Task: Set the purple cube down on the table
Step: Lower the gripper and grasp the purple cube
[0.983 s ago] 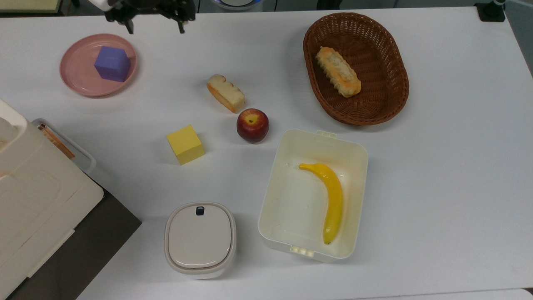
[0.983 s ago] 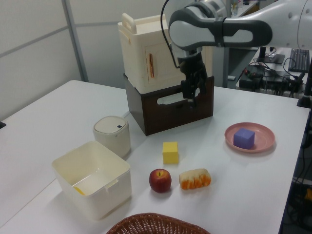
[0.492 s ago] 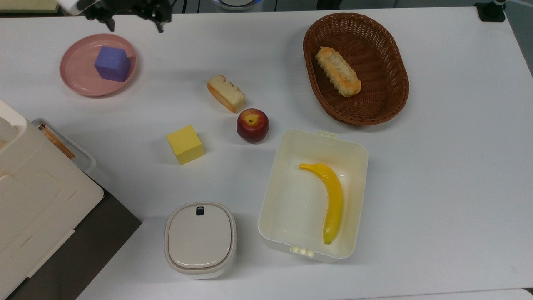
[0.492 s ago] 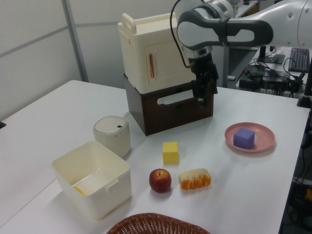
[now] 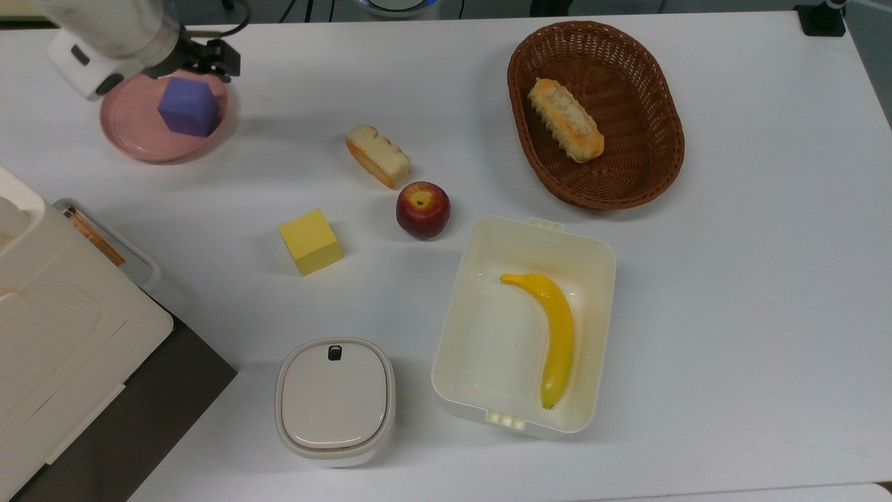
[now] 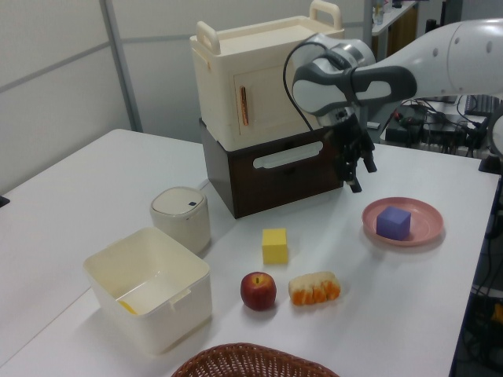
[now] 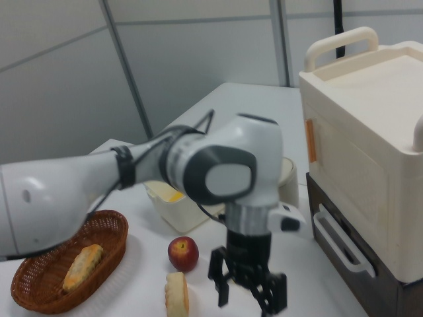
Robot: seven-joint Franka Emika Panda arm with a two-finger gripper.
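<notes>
White table (image 5: 752, 293), arm bent over w/ gripper (image 6: 357, 169) pointing down, fingers spread, above pink plate (image 6: 424, 228) w/ purple cube (image 6: 393, 222) sitting flat, corner-on.

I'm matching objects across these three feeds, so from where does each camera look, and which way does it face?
Top view: overhead, looking straight down on the table; arm and gripper enter at its upper left, by the purple cube.
Left view: raised at the basket end, facing the stacked boxes; arm reaches in from the left view's right.
Right view: near the boxes, facing the basket; arm fills the foreground.
All share the apple.
</notes>
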